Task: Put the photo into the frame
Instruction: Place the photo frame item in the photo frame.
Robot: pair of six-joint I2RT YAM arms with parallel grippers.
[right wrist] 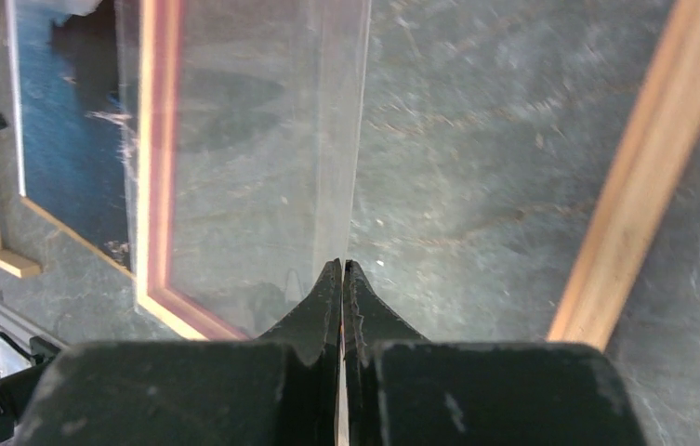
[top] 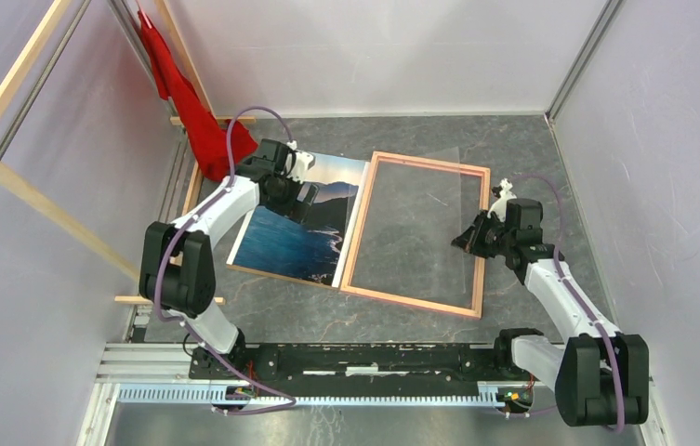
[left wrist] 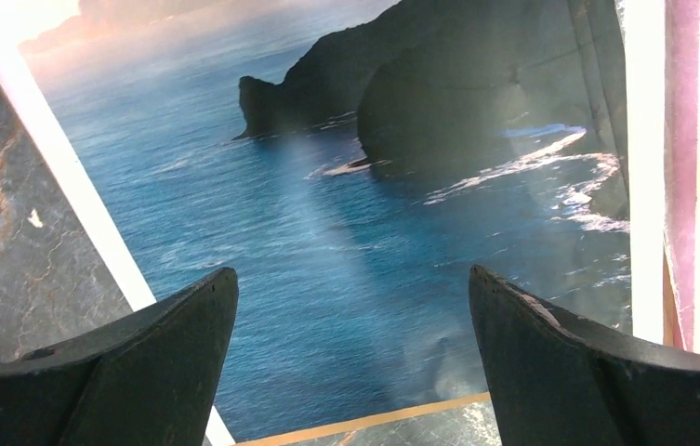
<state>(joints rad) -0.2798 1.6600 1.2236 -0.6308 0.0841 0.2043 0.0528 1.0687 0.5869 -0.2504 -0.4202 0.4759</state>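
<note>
The photo (top: 295, 242) of blue sea and dark headlands lies face up on the table, left of the frame (top: 411, 302). The frame lies flat with its pale wood side up. My left gripper (top: 304, 200) hangs open over the photo's far half; in the left wrist view the print (left wrist: 327, 214) fills the gap between the fingers of that gripper (left wrist: 353, 288). My right gripper (top: 465, 243) is shut on the edge of a clear sheet (top: 420, 214) held tilted over the frame. The right wrist view shows this gripper (right wrist: 342, 269) pinching the sheet (right wrist: 262, 139), the frame rail (right wrist: 643, 186) beyond.
A brown backing board (top: 271, 273) lies under the photo, its edge showing along the near side (left wrist: 374, 420). A red cloth (top: 188, 102) hangs at the back left beside light wooden bars (top: 39, 200). White walls close in the table on three sides.
</note>
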